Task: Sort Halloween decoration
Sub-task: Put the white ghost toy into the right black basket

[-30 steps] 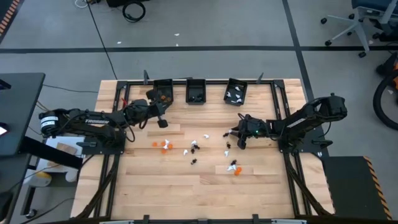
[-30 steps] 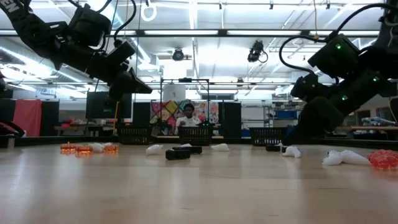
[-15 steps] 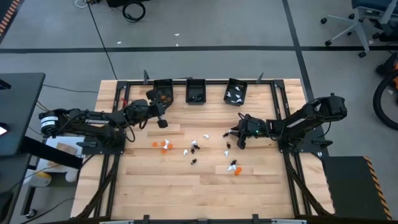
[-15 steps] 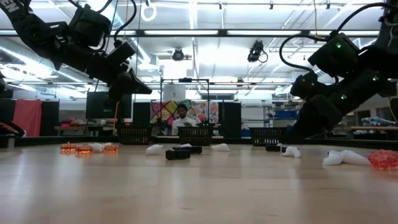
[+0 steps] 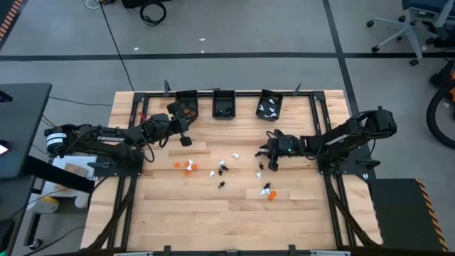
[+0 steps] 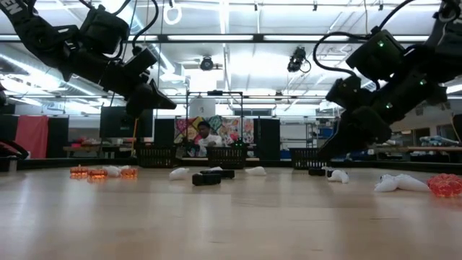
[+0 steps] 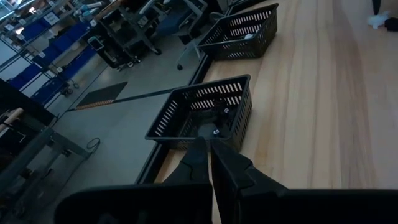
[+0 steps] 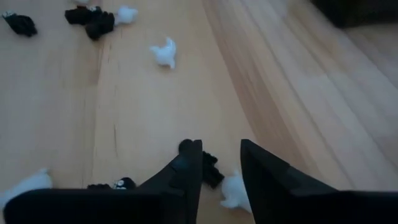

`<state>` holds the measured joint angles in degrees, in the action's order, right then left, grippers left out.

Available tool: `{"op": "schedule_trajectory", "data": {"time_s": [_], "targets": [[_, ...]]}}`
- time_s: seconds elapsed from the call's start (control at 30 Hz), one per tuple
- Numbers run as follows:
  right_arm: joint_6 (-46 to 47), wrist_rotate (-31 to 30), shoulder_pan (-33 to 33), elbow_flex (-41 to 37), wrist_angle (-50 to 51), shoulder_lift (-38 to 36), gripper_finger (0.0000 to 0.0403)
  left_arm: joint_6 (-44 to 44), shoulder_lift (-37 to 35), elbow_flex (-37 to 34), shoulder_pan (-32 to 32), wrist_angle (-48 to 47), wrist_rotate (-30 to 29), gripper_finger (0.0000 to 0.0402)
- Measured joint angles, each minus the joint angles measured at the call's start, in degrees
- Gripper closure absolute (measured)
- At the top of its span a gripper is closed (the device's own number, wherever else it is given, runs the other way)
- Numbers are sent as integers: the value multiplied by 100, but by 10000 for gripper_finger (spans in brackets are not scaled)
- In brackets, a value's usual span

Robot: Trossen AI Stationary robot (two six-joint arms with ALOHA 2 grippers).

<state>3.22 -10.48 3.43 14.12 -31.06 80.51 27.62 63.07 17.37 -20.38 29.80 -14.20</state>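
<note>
The Halloween decoration lies as tiny orange (image 5: 188, 166), white (image 5: 212, 173) and black (image 5: 222, 169) trinkets scattered on the middle of the wooden table. My right gripper (image 5: 271, 163) hangs open just above the table, over a black trinket (image 8: 210, 169) and a white one (image 8: 235, 190), with nothing between its fingertips. In the low view the right gripper (image 6: 326, 154) is clear of the tabletop. My left gripper (image 5: 189, 141) waits shut in the air near the left bin (image 5: 186, 104), and its shut fingers (image 7: 210, 149) point toward the middle bin (image 7: 205, 115).
Three small black bins stand in a row at the far edge: the left one holds orange pieces, the middle one (image 5: 225, 104) black pieces, and the right one (image 5: 270, 104) white pieces. More trinkets lie near the front right (image 5: 268, 191). A black frame rail (image 5: 320, 128) borders the table.
My right gripper has risen a little from the table and shifted slightly toward the table's left, rolling a bit about its own line. The trinkets lie as before.
</note>
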Motion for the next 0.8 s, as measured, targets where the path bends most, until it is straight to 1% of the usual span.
{"op": "schedule_trajectory", "data": {"time_s": [0.1,0.2,0.33,0.43,0.57,0.67,0.8], "targets": [[5,-2,-1,4,75,0,261,-1,0,0,-1,-2,0,402],[22,-45,0,1,301,0,226,-2,0,0,-2,-7,0,402],[114,-354,0,-81,282,0,179,-25,0,0,0,-9,0,402],[114,-358,44,-199,197,0,161,-61,0,0,-2,-9,0,402],[159,-312,95,-404,-52,0,166,-61,0,0,-2,-9,0,402],[89,-297,93,-557,-529,0,180,-59,0,0,-1,-7,0,402],[38,-293,125,-600,-627,1,201,-59,0,0,0,-7,0,402]]}}
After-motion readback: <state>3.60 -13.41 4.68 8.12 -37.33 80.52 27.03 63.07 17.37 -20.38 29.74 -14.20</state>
